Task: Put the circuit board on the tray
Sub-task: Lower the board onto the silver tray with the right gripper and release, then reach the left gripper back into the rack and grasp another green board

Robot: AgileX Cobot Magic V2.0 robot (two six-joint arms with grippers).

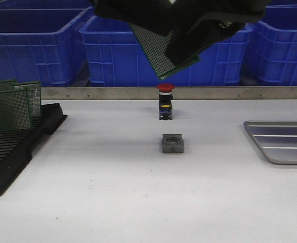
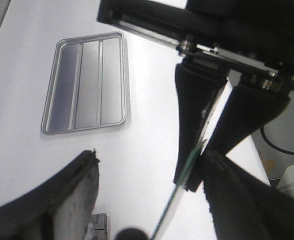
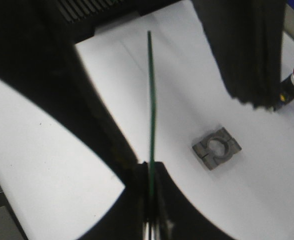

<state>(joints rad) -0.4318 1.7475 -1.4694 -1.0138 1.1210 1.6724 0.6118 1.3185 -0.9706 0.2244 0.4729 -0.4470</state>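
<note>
One green circuit board [image 1: 163, 53] hangs tilted in the air above the red push button [image 1: 165, 101], pinched edge-on between the right gripper's [image 3: 151, 200] fingers [image 3: 131, 195]. The left gripper [image 2: 152, 200] seems spread wide with its fingers apart, beside the board without gripping it. The tray [image 1: 285, 142] lies on the white surface [image 1: 113, 192] well to the right, apart from the grey block [image 1: 172, 144].

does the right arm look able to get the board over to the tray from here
Probably yes. The right gripper is shut on the circuit board, held high above the table. The tray lies empty at the table's right side, and the red button and grey block sit low, off that path.
</note>
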